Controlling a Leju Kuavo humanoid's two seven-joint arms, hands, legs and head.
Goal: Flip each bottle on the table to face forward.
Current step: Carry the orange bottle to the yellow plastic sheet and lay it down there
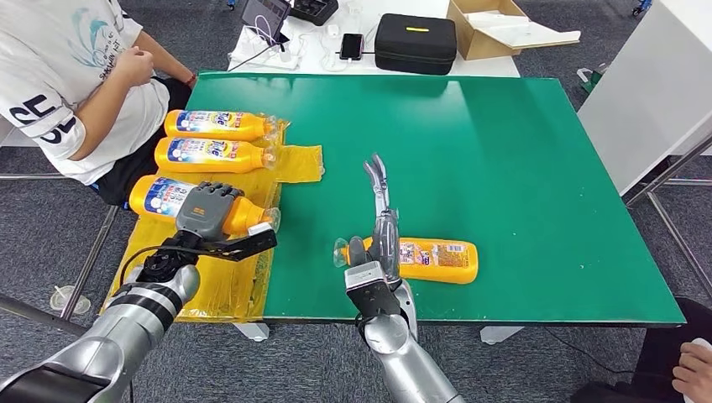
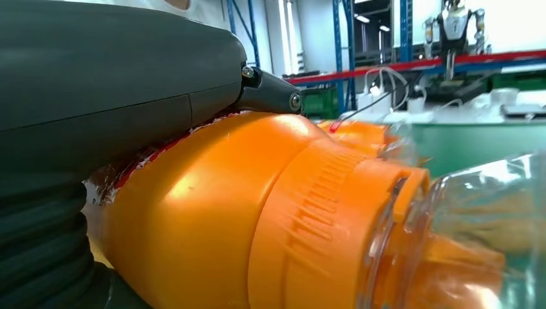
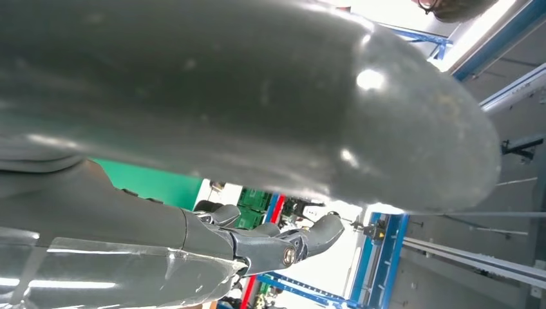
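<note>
Four orange bottles are on their sides, three on the green table [image 1: 504,151] and one held just above it. Two of them [image 1: 217,124] [image 1: 214,153] rest on a yellow sheet [image 1: 302,162] at the left with their blue labels up. My left hand [image 1: 201,210] grips the third bottle [image 1: 159,195] near its neck; in the left wrist view its orange shoulder and cap [image 2: 257,225] stick out beyond my hand [image 2: 96,96]. The fourth bottle [image 1: 441,260] lies near the front edge, back label up. My right hand [image 1: 382,227] stands edge-on over its neck end, fingers [image 3: 270,248] straight and holding nothing.
A person in a white shirt [image 1: 75,75] sits at the table's left edge, close to the bottles. Behind the table are a black case [image 1: 415,42], a cardboard box [image 1: 495,25] and a phone [image 1: 351,45]. A white table [image 1: 646,92] stands at the right.
</note>
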